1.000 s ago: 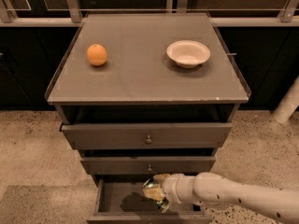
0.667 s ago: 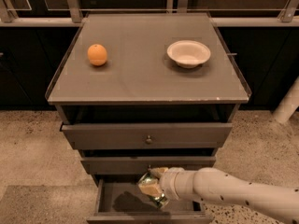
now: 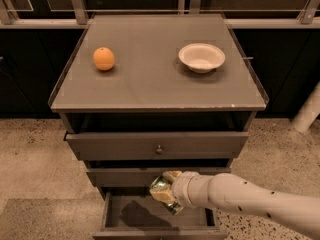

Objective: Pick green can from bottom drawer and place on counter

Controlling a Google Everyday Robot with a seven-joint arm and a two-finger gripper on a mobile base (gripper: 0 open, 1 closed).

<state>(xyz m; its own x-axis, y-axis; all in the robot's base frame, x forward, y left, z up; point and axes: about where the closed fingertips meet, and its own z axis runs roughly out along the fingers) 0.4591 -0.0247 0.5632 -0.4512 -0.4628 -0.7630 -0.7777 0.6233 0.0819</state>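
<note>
Bottom drawer (image 3: 107, 212) pulled open, white bowl (image 3: 201, 57) and orange (image 3: 103, 58) on the counter (image 3: 150, 86), my gripper (image 3: 168, 193) clamped on the green can (image 3: 159, 187), dark, glinting, hanging just above the drawer.

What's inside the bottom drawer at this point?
Only bare floor and a shadow show in the bottom drawer. The hand grips the green can just above its opening. The arm covers the drawer's back right part, so that corner is unseen.

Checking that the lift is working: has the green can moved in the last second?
Yes. The green can, held in the gripper, has risen from the bottom drawer up to the middle drawer front.
</note>
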